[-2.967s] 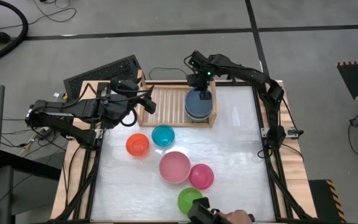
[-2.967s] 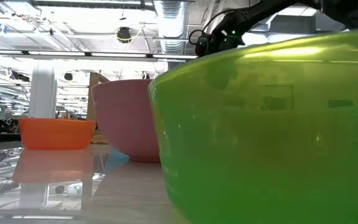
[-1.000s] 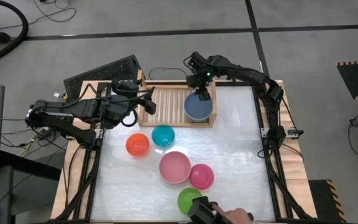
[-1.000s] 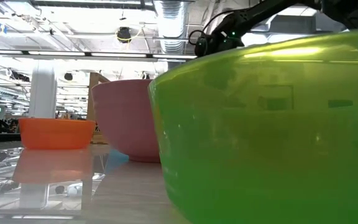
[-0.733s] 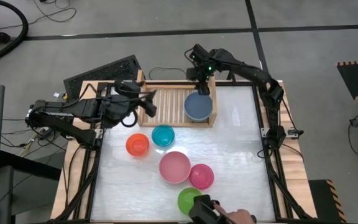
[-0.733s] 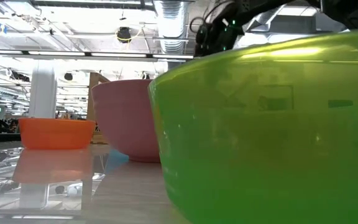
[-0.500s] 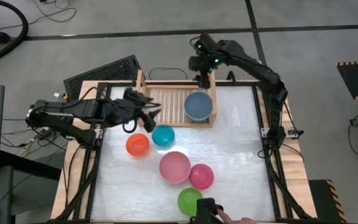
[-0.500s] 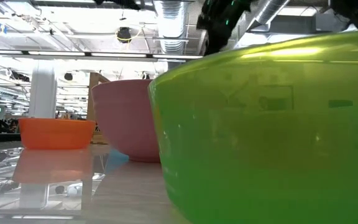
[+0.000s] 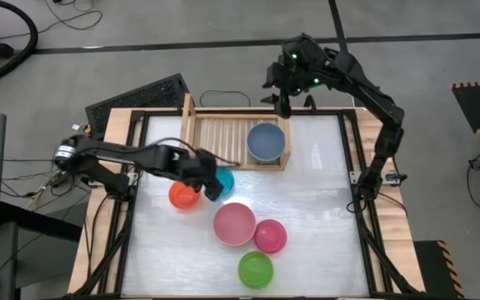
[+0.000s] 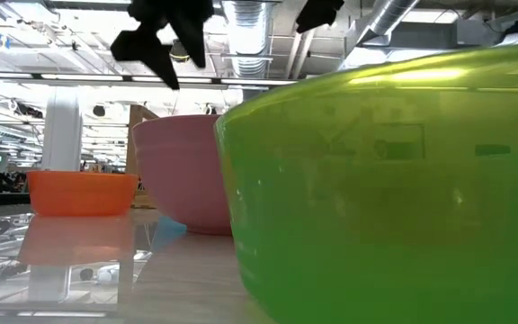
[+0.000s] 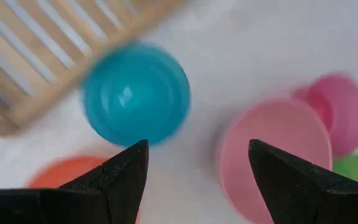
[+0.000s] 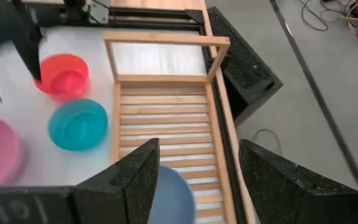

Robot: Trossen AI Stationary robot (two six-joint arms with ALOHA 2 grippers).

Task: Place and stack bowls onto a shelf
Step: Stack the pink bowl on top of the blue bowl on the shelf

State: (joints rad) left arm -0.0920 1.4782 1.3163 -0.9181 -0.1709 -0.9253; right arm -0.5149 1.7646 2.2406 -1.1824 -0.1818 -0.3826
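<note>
Since a second ago both arms have shifted: the right tool [image 9: 282, 102] has lifted off the round blue plastic bowl [image 9: 266, 141], now left in the right end of the light wooden slatted shelf [image 9: 223, 133], and hangs above the shelf's far rail with its fingers apart and empty. Meanwhile the left tool [image 9: 211, 185] has swung out from beside the shelf's left end and hovers over the white surface [image 9: 323, 208], fingers spread wide, nothing between them.

What matters for the coming move: the large pink plastic bowl lies ahead of the left tool; the teal bowl is beside the tool, just in front of the shelf's near rail, with the red-orange bowl [image 9: 184, 194] beside it. The left arm is plainly the nearer; the pink bowl is round, so no axis favours one approach.

Farther toward the near edge sit the magenta bowl [image 9: 270, 236] and the lime green bowl [image 9: 256, 269]. Beyond lies grey floor with cables.
</note>
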